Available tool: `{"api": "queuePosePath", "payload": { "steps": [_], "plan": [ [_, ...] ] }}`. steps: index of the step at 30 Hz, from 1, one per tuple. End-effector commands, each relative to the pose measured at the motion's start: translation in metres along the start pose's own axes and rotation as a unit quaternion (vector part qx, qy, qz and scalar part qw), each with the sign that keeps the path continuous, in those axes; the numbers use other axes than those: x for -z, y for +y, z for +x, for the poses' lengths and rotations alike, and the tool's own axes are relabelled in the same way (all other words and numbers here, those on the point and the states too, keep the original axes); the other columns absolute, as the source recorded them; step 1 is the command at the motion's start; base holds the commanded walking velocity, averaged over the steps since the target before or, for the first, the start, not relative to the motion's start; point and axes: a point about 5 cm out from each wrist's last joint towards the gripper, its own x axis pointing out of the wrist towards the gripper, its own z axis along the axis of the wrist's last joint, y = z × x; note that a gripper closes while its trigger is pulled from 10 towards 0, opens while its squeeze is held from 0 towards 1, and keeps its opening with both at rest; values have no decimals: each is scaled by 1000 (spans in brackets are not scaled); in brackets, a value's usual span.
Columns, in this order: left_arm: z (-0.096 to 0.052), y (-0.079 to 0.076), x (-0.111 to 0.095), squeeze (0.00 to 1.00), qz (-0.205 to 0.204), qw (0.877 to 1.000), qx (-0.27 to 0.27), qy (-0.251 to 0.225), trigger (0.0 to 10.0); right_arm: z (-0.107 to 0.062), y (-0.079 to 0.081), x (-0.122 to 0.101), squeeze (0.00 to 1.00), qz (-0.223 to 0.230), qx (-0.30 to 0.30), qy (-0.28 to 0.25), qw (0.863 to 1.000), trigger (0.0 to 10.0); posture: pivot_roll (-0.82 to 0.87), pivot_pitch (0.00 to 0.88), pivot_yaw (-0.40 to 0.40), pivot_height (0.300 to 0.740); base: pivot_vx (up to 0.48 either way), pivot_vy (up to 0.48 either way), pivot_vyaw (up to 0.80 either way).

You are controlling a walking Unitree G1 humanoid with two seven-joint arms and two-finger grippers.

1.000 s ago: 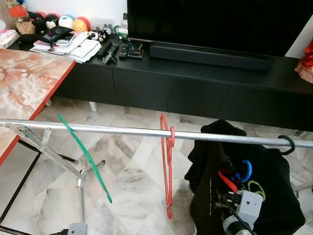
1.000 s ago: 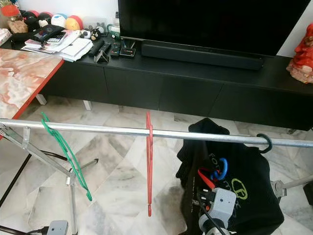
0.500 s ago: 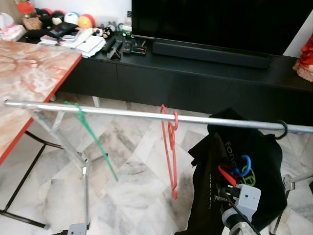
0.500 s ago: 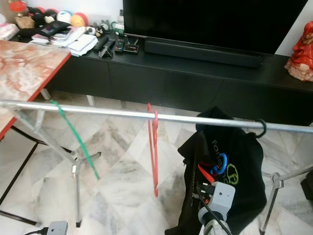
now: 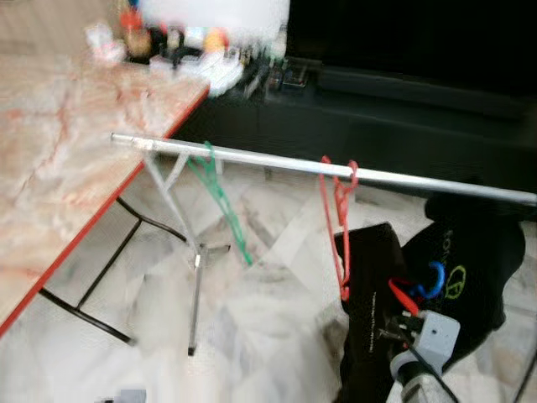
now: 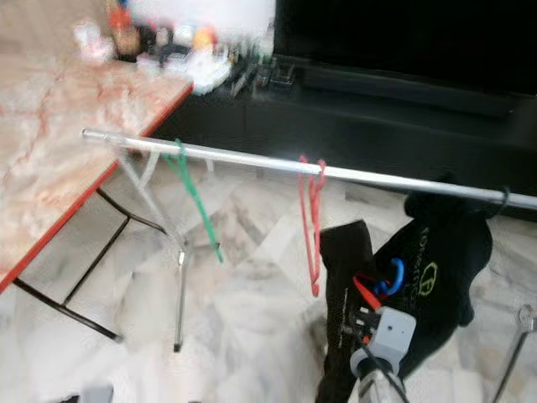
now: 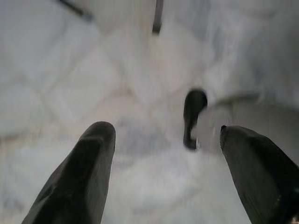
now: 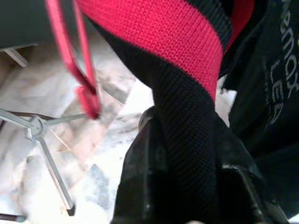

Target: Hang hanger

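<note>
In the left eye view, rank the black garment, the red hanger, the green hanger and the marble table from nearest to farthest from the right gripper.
1. Black garment: hanging on the rail, right at the right gripper, low on the robot's right.
2. Red hanger: on the rail, just left of the garment.
3. Green hanger: farther left along the rail.
4. Marble table: far left, beyond the rail's end.

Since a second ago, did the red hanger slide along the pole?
Cannot tell. The camera swung and blurred; the red hanger hangs on the metal pole between the green hanger and black garment, as before.
</note>
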Motion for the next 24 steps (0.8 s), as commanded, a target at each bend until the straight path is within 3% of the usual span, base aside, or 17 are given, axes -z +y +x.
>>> {"api": "queuePosePath", "payload": {
  "steps": [1, 13, 24],
  "plan": [
    [-4, -2, 14, 0, -17, 1000, -2, 18, 10000, 4, -4, -6, 0, -6, 3, -15, 1000, 10000, 105, 129, -74, 740, -307, 0, 0],
    [-7, -5, 25, 0, 3, 1000, 13, 29, 10000, 6, -13, -8, 0, 2, 29, -26, 999, 10000, 78, 141, -48, 740, -309, 0, 0],
    [-3, -4, 10, 0, 1, 1000, 12, 10, 10000, 11, -13, -14, 0, 0, 29, -33, 999, 10000, 71, 143, -67, 740, -308, 0, 0]
  ]
}}
